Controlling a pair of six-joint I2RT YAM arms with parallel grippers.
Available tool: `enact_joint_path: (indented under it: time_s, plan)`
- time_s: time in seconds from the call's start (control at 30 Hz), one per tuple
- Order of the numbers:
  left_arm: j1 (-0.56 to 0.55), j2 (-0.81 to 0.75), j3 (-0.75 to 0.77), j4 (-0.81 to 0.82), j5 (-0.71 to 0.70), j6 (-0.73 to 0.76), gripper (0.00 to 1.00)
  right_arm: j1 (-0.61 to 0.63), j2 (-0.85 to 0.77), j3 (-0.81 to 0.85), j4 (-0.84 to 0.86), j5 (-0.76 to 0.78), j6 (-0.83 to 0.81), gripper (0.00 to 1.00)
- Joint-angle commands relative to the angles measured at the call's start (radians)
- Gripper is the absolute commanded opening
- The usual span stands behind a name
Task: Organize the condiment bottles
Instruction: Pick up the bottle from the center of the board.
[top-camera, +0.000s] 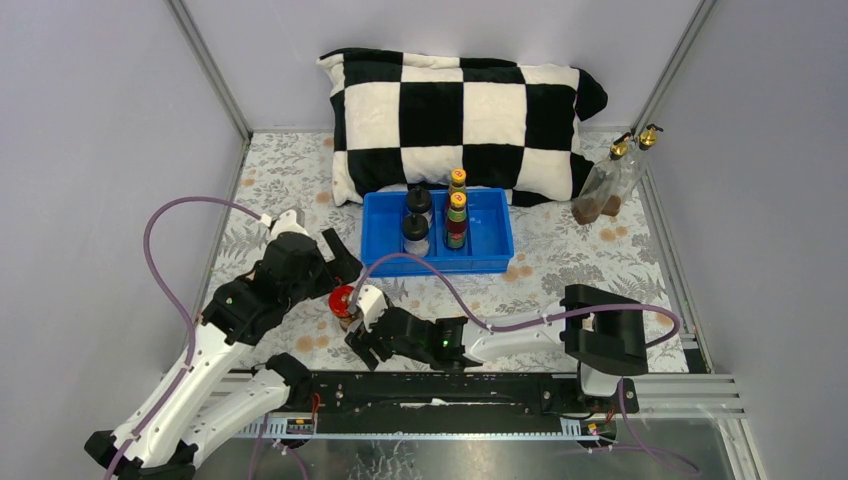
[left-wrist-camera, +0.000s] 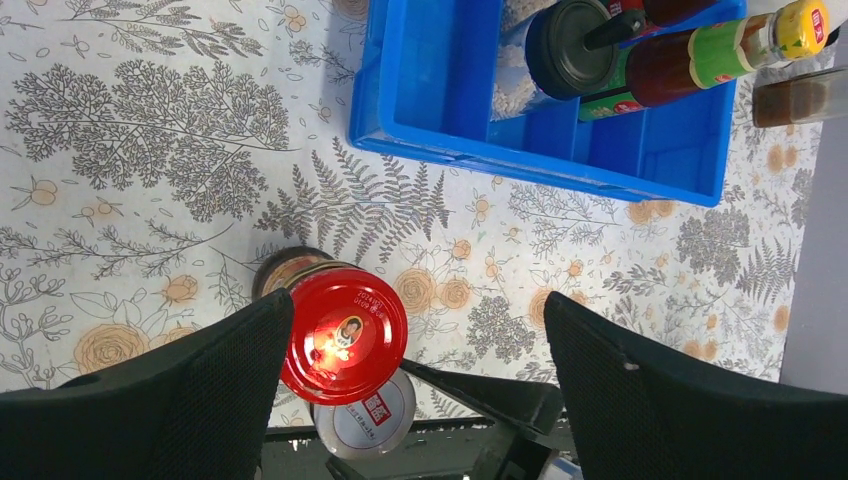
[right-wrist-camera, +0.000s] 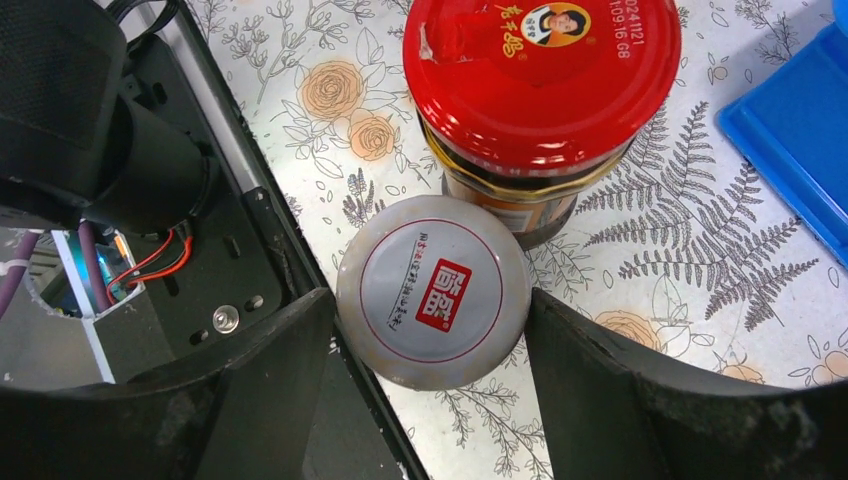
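Right end effector (right-wrist-camera: 430, 305) straddles white-lidded jar (right-wrist-camera: 433, 290), its body hidden beneath lid.

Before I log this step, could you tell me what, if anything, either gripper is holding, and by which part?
The right gripper clasps the white-lidded jar by opposite sides of its lid; the open left gripper holds nothing.
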Motion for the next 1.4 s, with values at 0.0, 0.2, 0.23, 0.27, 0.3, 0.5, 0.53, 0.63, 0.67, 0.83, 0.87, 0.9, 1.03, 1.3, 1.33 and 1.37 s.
enact_joint_path:
  time_s: [0.0,0.2,0.23,0.27,0.3,0.5,0.53,0.63,0.67,0.83,0.87,0.9,1.03,1.3,1.33,1.37]
  plan:
    - [-0.007,-0.011,0.028,-0.035,-0.008,-0.052,0.99,0.012,0.03,0.063,-0.002,0.037,-0.002,0.75]
    - [-0.007,-0.004,0.016,-0.045,0.001,-0.076,0.99,0.012,0.072,0.089,-0.02,0.056,0.001,0.71]
    - [-0.007,-0.004,0.016,-0.049,-0.002,-0.08,0.99,0.012,0.083,0.098,-0.029,0.056,0.001,0.71]
    - [-0.007,-0.004,0.015,-0.055,-0.007,-0.084,0.99,0.013,0.091,0.104,-0.031,0.059,0.001,0.71]
    - [-0.007,-0.004,0.017,-0.059,-0.011,-0.086,0.99,0.013,0.1,0.109,-0.032,0.064,0.002,0.72]
    - [-0.007,-0.02,0.01,-0.07,-0.012,-0.101,0.99,0.014,0.144,0.136,-0.044,0.09,0.007,0.86]
    - [-0.006,-0.023,0.007,-0.07,-0.012,-0.101,0.99,0.013,0.149,0.137,-0.044,0.093,0.008,0.88]
    - [-0.007,-0.027,0.005,-0.07,-0.013,-0.1,0.99,0.014,0.162,0.145,-0.046,0.108,0.01,0.87]
    - [-0.007,-0.027,0.005,-0.071,-0.014,-0.1,0.99,0.014,0.167,0.148,-0.046,0.114,0.01,0.86]
    - [-0.007,-0.028,-0.001,-0.069,-0.017,-0.103,0.99,0.013,0.18,0.147,-0.036,0.152,0.01,0.71]
    - [-0.007,-0.028,-0.003,-0.069,-0.017,-0.102,0.99,0.013,0.179,0.143,-0.032,0.158,0.012,0.7]
    - [-0.007,-0.029,-0.004,-0.069,-0.017,-0.103,0.99,0.014,0.176,0.136,-0.028,0.163,0.013,0.67]
    - [-0.007,-0.029,-0.008,-0.067,-0.018,-0.104,0.99,0.013,0.154,0.103,-0.017,0.194,0.019,0.66]
    - [-0.007,-0.023,-0.021,-0.055,-0.015,-0.102,0.99,0.014,0.09,0.031,-0.033,0.261,0.032,0.65]
    - [-0.007,-0.021,-0.023,-0.055,-0.014,-0.1,0.99,0.014,0.081,0.019,-0.034,0.269,0.036,0.66]
    - [-0.007,-0.019,-0.025,-0.056,-0.012,-0.098,0.99,0.013,0.073,0.008,-0.035,0.272,0.041,0.66]
